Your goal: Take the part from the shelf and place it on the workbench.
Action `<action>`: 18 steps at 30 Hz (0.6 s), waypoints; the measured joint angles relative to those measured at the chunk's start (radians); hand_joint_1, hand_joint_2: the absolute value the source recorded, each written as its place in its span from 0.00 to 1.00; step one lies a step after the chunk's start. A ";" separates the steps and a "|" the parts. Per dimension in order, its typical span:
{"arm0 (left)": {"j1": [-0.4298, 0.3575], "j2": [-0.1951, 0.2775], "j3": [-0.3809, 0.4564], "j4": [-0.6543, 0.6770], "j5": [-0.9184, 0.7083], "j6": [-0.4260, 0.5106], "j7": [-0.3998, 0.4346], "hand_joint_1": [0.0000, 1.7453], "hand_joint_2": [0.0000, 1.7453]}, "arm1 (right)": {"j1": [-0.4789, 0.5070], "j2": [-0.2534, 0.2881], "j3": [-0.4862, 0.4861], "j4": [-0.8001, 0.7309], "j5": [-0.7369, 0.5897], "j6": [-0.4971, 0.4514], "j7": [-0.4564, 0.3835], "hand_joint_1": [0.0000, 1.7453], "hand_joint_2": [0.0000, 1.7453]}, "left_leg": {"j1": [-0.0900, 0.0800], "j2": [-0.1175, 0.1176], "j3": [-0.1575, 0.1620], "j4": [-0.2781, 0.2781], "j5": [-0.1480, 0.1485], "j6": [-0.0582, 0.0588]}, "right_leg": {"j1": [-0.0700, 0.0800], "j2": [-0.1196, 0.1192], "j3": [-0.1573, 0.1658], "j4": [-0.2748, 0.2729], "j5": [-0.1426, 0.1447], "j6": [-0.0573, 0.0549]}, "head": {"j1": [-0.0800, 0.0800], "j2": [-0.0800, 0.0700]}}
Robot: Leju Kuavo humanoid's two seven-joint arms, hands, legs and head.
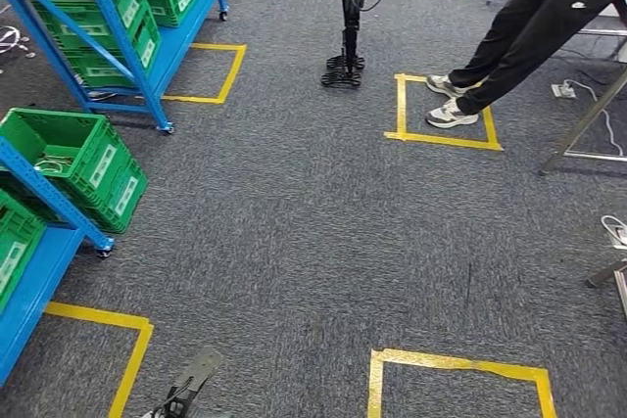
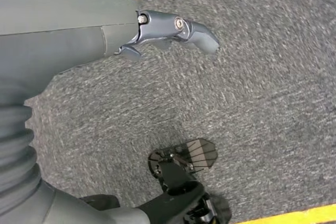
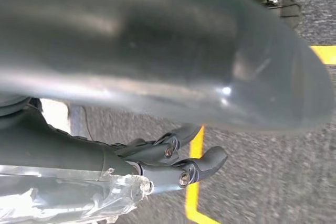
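While right hand [image 3: 174, 161] grips part [image 3: 67, 198], clear crinkly plastic bag against palm: light, soft, slippery; take hold across bulk, not loose film. Left hand [image 2: 174, 27] hangs released above carpet. Desk unseen; blue shelf [image 1: 159, 66] well apart.

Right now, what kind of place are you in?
Likely a workshop or warehouse test floor: blue shelving racks holding green crates, grey carpet marked with yellow tape squares, and another robot standing ahead.
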 joint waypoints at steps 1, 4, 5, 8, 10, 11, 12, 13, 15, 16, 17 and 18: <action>0.000 -0.001 0.000 0.000 -0.002 0.000 0.000 0.00 1.00 | 0.000 -0.002 0.000 0.000 0.002 -0.001 0.001 0.00 0.00 | -0.001 -0.012 -0.001 0.002 0.000 -0.003 | -0.003 0.020 0.029 -0.064 0.025 -0.002 | 0.000 0.000; 0.006 -0.003 0.000 0.000 -0.009 -0.001 0.000 0.00 1.00 | -0.001 -0.005 -0.001 0.000 0.006 -0.004 0.005 0.00 0.00 | 0.002 -0.039 -0.010 0.000 0.007 -0.023 | -0.003 0.043 0.060 -0.129 0.040 -0.006 | 0.000 0.000; 0.010 -0.002 0.000 0.000 -0.009 -0.001 0.000 0.00 1.00 | -0.002 -0.005 -0.001 0.000 0.008 -0.005 0.006 0.00 0.00 | 0.005 -0.044 -0.013 -0.002 0.009 -0.029 | -0.002 0.035 0.059 -0.131 0.042 -0.011 | 0.000 0.000; 0.014 -0.002 0.000 0.001 -0.010 -0.001 0.000 0.00 1.00 | -0.001 -0.007 -0.002 0.000 0.011 -0.006 0.007 0.00 0.00 | 0.002 0.006 -0.046 0.062 -0.038 -0.042 | -0.005 0.003 0.062 -0.144 0.052 -0.028 | -0.007 0.000; 0.010 -0.004 0.000 0.001 -0.010 -0.001 -0.001 0.00 1.00 | 0.001 -0.008 -0.002 0.000 0.012 -0.006 0.007 0.00 0.00 | 0.000 0.045 -0.107 0.190 -0.105 -0.049 | -0.003 -0.024 0.061 -0.145 0.053 -0.032 | -0.012 0.000; 0.010 -0.005 0.000 0.001 -0.010 -0.001 -0.002 0.00 1.00 | 0.002 -0.008 -0.002 0.000 0.013 -0.006 0.007 0.00 0.00 | 0.001 0.051 -0.132 0.245 -0.125 -0.051 | -0.002 -0.037 0.060 -0.145 0.052 -0.033 | -0.012 0.000; 0.010 -0.006 0.000 0.001 -0.011 -0.001 -0.003 0.00 1.00 | 0.002 -0.008 -0.003 0.000 0.014 -0.006 0.007 0.00 0.00 | 0.001 0.054 -0.143 0.272 -0.128 -0.053 | -0.002 -0.050 0.060 -0.145 0.052 -0.033 | -0.012 0.000; 0.011 -0.006 0.000 0.001 -0.011 -0.001 -0.005 0.00 1.00 | 0.001 -0.008 -0.003 0.000 0.015 -0.006 0.007 0.00 0.00 | 0.001 0.056 -0.136 0.262 -0.111 -0.054 | -0.002 -0.061 0.060 -0.145 0.051 -0.033 | -0.013 0.000; 0.010 -0.006 0.000 0.001 -0.013 0.001 -0.007 0.00 1.00 | -0.001 -0.008 -0.003 0.000 0.016 -0.006 0.007 0.00 0.00 | 0.000 0.083 -0.071 0.150 -0.047 -0.051 | -0.002 -0.081 0.064 -0.145 0.049 -0.029 | -0.013 0.000; 0.007 -0.006 0.000 0.001 -0.013 0.002 -0.007 0.00 1.00 | -0.001 -0.008 -0.003 0.000 0.017 -0.006 0.007 0.00 0.00 | -0.002 0.105 -0.034 0.081 -0.023 -0.049 | 0.001 -0.090 0.066 -0.142 0.046 -0.025 | -0.014 0.000; 0.004 -0.008 0.000 0.001 -0.013 0.003 -0.007 0.00 1.00 | -0.001 -0.009 -0.003 0.000 0.017 -0.006 0.007 0.00 0.00 | -0.004 0.123 -0.007 0.032 -0.009 -0.044 | 0.005 -0.099 0.066 -0.140 0.043 -0.020 | -0.014 0.000; 0.001 -0.009 0.000 0.001 -0.013 0.003 -0.008 0.00 1.00 | -0.001 -0.009 -0.003 0.000 0.018 -0.006 0.007 0.00 0.00 | -0.006 0.134 0.006 0.005 -0.006 -0.038 | 0.008 -0.107 0.067 -0.138 0.041 -0.015 | -0.012 0.000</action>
